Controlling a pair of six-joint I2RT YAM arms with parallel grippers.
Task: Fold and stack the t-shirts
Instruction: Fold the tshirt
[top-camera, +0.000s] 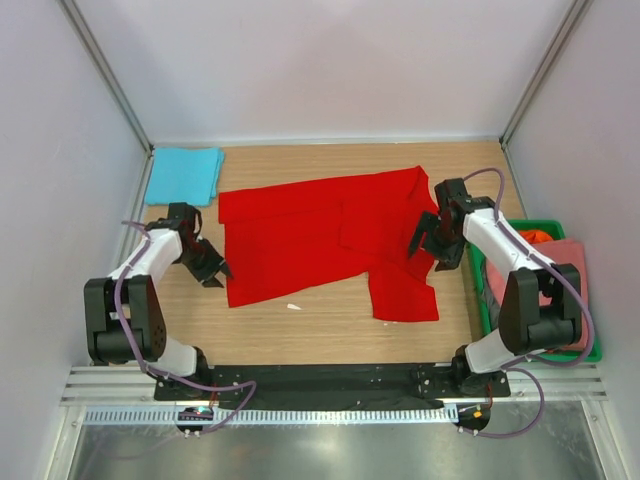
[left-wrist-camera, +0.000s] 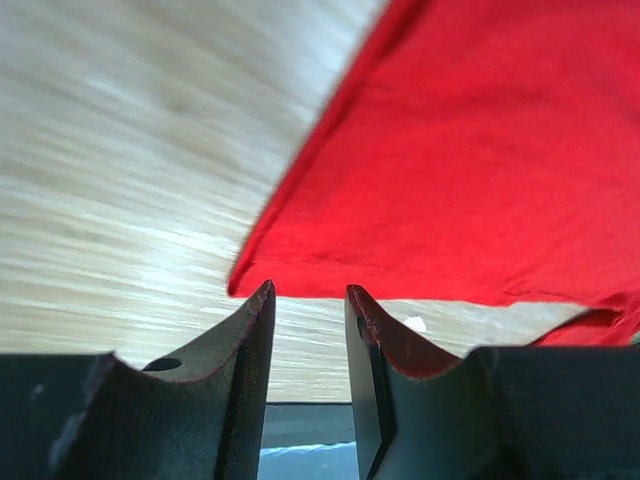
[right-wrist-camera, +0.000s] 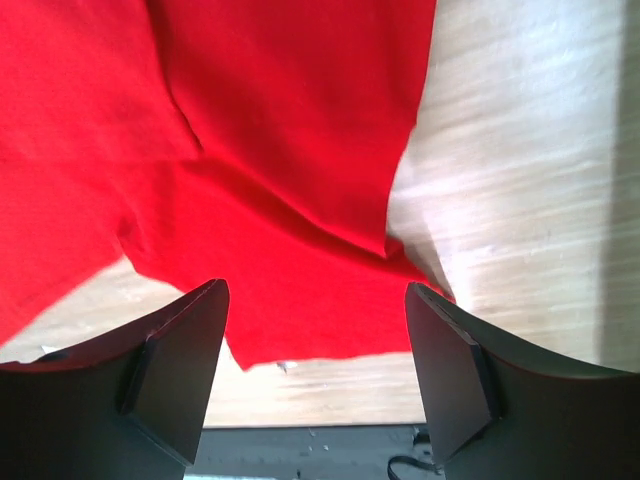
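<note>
Right, red tee (top-camera: 310, 235) lies out for folding, your left hand (left-wrist-camera: 308, 290) barely parted, right hand (right-wrist-camera: 315, 290) spread: pinch corners next.

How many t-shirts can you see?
4: bright red cloth tee spread mid-table; folded turquoise tee, far-left corner; salmon pink tee and orange tee in the green plastic crate, maybe hiding more.

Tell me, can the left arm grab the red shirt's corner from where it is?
Probably yes. The left gripper sits just beside the red t-shirt, whose near corner lies right ahead of its slightly open jaws, with nothing in between.
</note>
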